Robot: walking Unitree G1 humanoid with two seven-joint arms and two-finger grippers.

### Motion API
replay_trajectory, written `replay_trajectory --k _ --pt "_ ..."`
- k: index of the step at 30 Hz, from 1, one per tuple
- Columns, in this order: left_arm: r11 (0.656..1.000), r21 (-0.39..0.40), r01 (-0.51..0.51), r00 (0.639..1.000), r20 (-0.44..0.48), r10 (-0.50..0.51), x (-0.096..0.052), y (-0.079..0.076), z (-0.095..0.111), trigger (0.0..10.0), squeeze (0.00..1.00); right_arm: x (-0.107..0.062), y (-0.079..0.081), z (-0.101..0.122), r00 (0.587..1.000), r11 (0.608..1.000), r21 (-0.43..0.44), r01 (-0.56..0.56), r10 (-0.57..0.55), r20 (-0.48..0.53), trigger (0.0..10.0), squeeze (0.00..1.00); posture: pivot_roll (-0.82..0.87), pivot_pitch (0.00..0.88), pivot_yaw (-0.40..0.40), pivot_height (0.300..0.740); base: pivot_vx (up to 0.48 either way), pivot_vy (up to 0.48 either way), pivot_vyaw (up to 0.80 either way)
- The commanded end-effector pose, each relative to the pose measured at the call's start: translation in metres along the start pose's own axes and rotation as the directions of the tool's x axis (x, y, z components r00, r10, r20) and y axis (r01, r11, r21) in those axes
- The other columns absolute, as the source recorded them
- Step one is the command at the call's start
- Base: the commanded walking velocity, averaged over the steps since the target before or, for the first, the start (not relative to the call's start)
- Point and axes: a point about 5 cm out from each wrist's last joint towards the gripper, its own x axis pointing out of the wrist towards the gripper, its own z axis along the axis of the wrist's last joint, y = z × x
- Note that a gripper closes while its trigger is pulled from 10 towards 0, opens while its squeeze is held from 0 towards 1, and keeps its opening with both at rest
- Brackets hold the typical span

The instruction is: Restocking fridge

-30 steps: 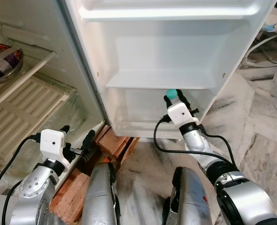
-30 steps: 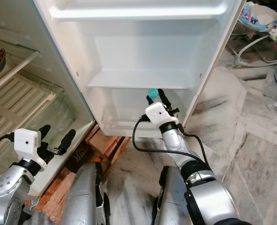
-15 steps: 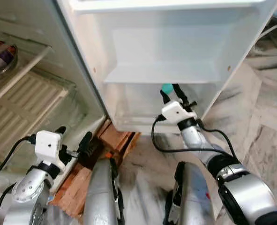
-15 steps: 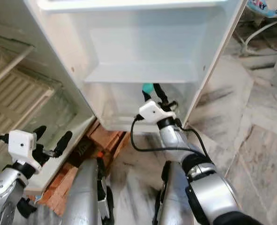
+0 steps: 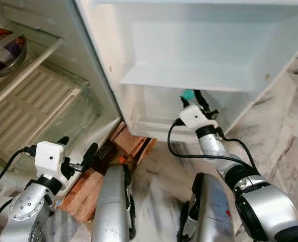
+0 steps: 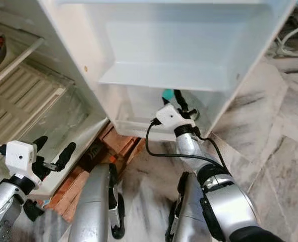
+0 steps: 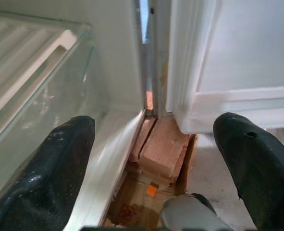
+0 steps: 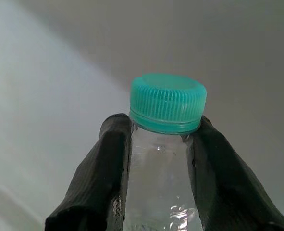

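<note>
Right gripper (image 8: 158,144) clamped on neck of clear water bottle (image 8: 158,183) with teal cap (image 8: 167,102), held in lowest fridge door shelf (image 5: 154,126). Left gripper (image 7: 154,144) spread apart, empty, near bricks (image 7: 161,149) under fridge.

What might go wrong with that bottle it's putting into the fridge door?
The right gripper pinches the clear bottle just under its teal cap, so the smooth neck might slip or the bottle swing. The door's bottom bin sits under a low shelf; the cap may knock it.
</note>
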Motion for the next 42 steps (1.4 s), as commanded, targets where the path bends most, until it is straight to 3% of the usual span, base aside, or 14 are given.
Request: replay_trajectory --k 1,5,12,14,19,20,21,22,23,28,36,42 --pt "1.0 0.015 -0.011 1.0 -0.017 0.012 -0.004 0.004 -0.001 10.0 0.0 -0.018 -0.011 -0.033 0.98 0.998 0.0 0.062 -0.061 -0.189 10.0 0.0 0.31 0.27 0.078 0.581 0.0 0.0 0.0" --pt "1.0 0.017 -0.002 1.0 -0.015 0.003 0.0 0.002 -0.001 10.0 0.0 -0.017 -0.031 -0.041 0.949 0.983 -0.009 0.183 -0.179 -0.258 10.0 0.0 0.3 0.256 0.08 0.581 0.0 0.0 0.0" --pt "1.0 0.016 0.008 1.0 -0.012 -0.008 0.005 0.001 0.0 10.0 0.0 -0.018 -0.052 -0.055 0.892 0.961 0.003 0.276 -0.255 -0.373 10.0 0.0 0.28 0.245 0.085 0.581 0.0 0.0 0.0" --pt "1.0 0.014 0.01 1.0 -0.012 -0.01 0.007 0.002 0.0 10.0 0.0 -0.021 -0.064 -0.062 0.849 0.937 0.039 0.348 -0.297 -0.437 10.0 0.0 0.27 0.241 0.086 0.581 0.0 0.0 0.0" --pt "1.0 0.019 0.017 1.0 -0.012 -0.017 0.01 0.0 -0.001 10.0 0.0 -0.029 -0.075 -0.073 0.779 0.888 0.092 0.451 -0.341 -0.527 10.0 0.0 0.26 0.233 0.084 0.581 0.0 0.0 0.0" --pt "1.0 0.018 0.017 1.0 -0.012 -0.017 0.011 -0.001 -0.001 10.0 0.0 -0.03 -0.075 -0.073 0.774 0.883 0.096 0.458 -0.344 -0.532 10.0 0.15 0.26 0.23 0.083 0.581 0.0 0.0 0.0" --pt "1.0 0.017 0.018 1.0 -0.011 -0.018 0.011 -0.001 -0.001 10.0 0.0 -0.03 -0.074 -0.073 0.772 0.882 0.098 0.461 -0.344 -0.534 10.0 0.67 0.26 0.229 0.082 0.581 0.0 0.0 0.0" --pt "1.0 0.017 0.018 1.0 -0.011 -0.018 0.012 -0.001 -0.001 10.0 0.0 -0.03 -0.074 -0.073 0.772 0.882 0.098 0.461 -0.344 -0.535 10.0 0.67 0.26 0.229 0.082 0.581 0.0 0.0 0.0" --pt "1.0 0.017 0.019 1.0 -0.01 -0.019 0.014 -0.002 -0.001 10.0 0.0 -0.029 -0.073 -0.072 0.778 0.882 0.11 0.458 -0.338 -0.53 10.0 1.0 0.26 0.224 0.079 0.581 0.0 0.0 0.0" --pt "1.0 0.013 0.012 1.0 -0.003 -0.012 0.015 -0.002 -0.001 10.0 0.0 -0.026 -0.071 -0.07 0.781 0.89 0.095 0.445 -0.334 -0.527 10.0 1.0 0.25 0.215 0.069 0.581 0.0 0.0 0.0" --pt "1.0 0.007 -0.001 1.0 -0.002 0.001 0.019 -0.002 -0.005 10.0 0.0 -0.018 -0.06 -0.056 0.84 0.906 0.128 0.403 -0.311 -0.445 10.0 1.0 0.24 0.199 0.05 0.581 0.0 0.0 0.0" --pt "1.0 0.004 -0.004 1.0 0.004 0.004 0.022 -0.001 -0.007 10.0 0.0 -0.017 -0.058 -0.048 0.863 0.896 0.168 0.412 -0.324 -0.387 10.0 1.0 0.22 0.172 0.041 0.581 0.0 0.0 0.0"
